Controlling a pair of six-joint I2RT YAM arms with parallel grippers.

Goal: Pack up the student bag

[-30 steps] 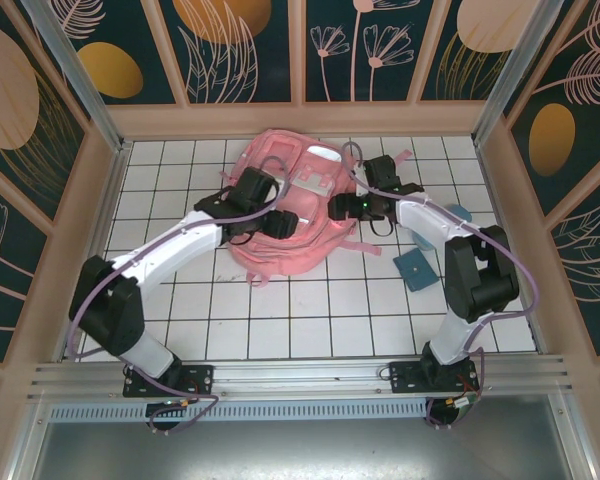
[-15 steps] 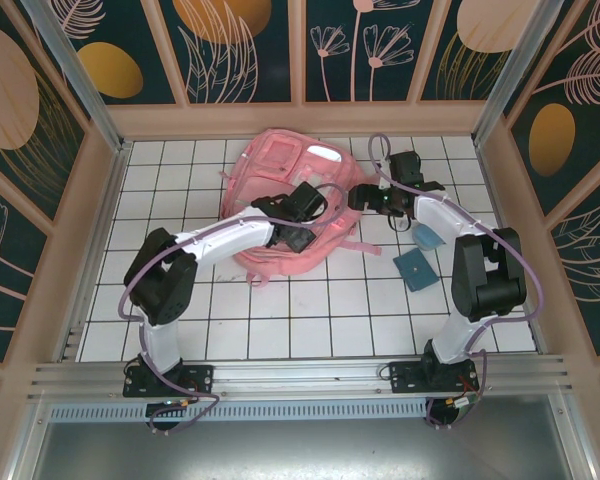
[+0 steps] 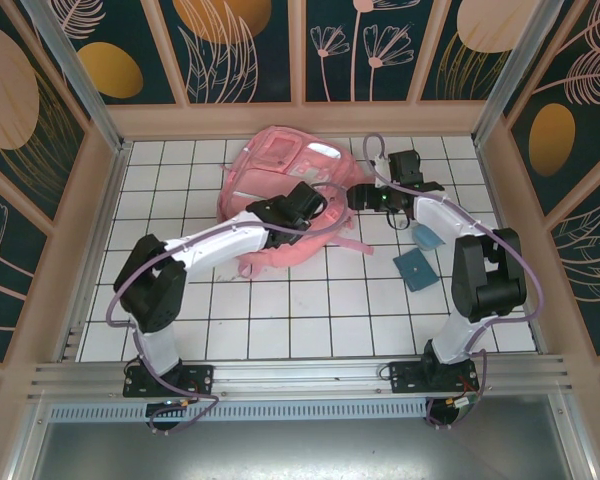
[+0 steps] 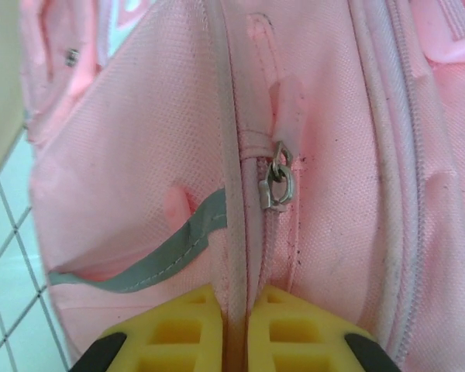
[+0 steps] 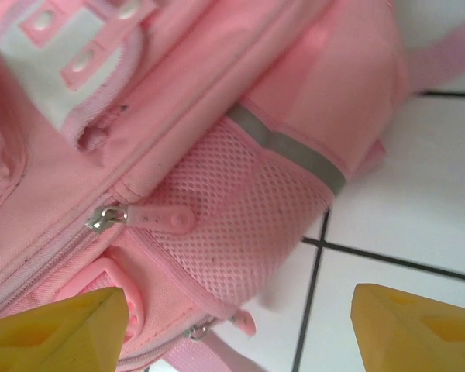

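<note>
White gridded tabletop [image 3: 310, 320] enclosed by dark floral wall panels [image 3: 240, 50] in wooden frames [image 3: 300, 118].

Student bag [image 3: 270, 165] left of a possible pouch [image 3: 416, 268]

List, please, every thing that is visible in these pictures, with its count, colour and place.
pink fabric backpack: one, pink with a grey reflective strip, far middle of the table
flat blue pieces: two, blue, right of the backpack; one on the tiles, one by the right arm
white tiled table: one, white with dark lines
left arm, right arm: two, white and black
left claw: yellow, shut on a backpack seam
right claw: yellow, open, at the mesh pocket
</note>
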